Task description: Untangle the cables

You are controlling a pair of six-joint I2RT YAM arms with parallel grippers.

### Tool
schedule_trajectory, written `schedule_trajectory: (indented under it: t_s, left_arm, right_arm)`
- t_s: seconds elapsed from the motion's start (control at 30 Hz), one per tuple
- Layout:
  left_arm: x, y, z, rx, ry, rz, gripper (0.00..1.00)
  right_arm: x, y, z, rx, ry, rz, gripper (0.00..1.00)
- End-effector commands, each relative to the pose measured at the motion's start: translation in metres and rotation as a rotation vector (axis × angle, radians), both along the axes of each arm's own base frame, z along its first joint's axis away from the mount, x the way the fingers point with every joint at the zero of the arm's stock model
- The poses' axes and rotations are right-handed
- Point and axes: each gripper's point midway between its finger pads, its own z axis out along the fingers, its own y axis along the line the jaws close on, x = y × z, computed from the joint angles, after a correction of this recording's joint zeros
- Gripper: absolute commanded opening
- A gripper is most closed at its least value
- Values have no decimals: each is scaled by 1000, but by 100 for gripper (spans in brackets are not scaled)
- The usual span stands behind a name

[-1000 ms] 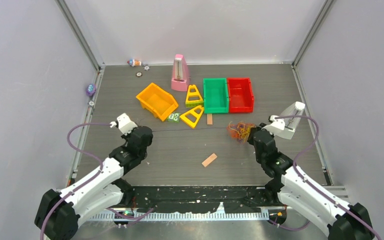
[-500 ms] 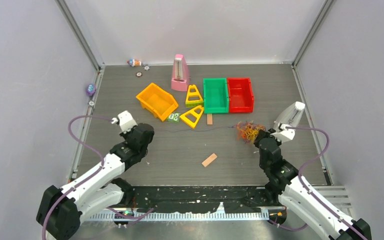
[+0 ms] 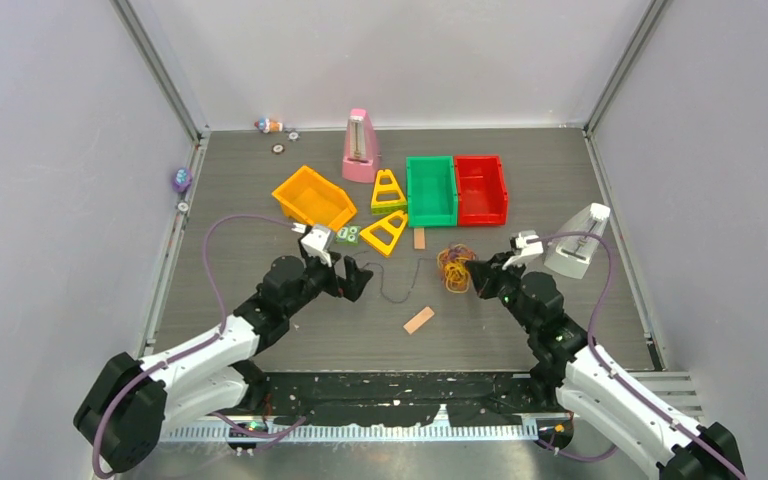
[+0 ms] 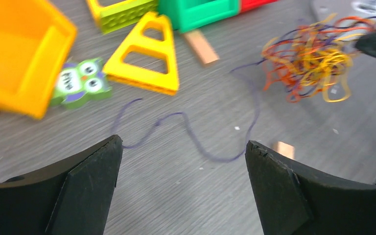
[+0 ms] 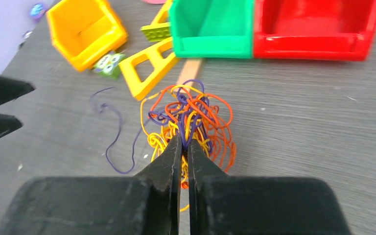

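Observation:
The cables are a knot of thin yellow, orange-red and purple cords on the table's middle right, also in the left wrist view. My right gripper is shut on the near side of this knot, with purple and yellow strands pinched between its tips. One purple cable trails left from the knot and lies slack in a wavy line. My left gripper stands wide open well above the table at that strand's free end, holding nothing.
Behind the cables stand an orange bin, a green bin and a red bin. Two yellow triangle frames, an owl tile, a pink metronome and wooden sticks lie around. A white object sits at the right.
The left gripper has opened and let go of the purple cable, which went from taut to slack. Both arms swung toward the middle, and the knot moved left with the right gripper.

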Motion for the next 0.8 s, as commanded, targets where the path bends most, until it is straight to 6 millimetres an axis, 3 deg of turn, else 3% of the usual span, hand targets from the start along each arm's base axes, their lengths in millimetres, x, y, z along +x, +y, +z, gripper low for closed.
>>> schedule_trajectory:
  t_s: [0.0,0.13,0.33,0.47,0.77]
  left_arm:
    - [-12,-35,52,-92,-200,-210,96]
    - [-26,-47,63,-132,-240,-314,93]
    - [-37,-53,68,-159,-263,-381,93]
    - [-39,-58,69,-171,-248,-410,94]
    - [-36,-64,63,-166,-206,-424,93]
  right_arm:
    - [-11,37,78,80,-107,219,5]
    - [-23,56,123,102,-73,339,5]
    - [-41,82,159,123,-25,524,5]
    - [-49,94,173,141,-20,613,5]
    - [-64,105,183,160,-6,727,5]
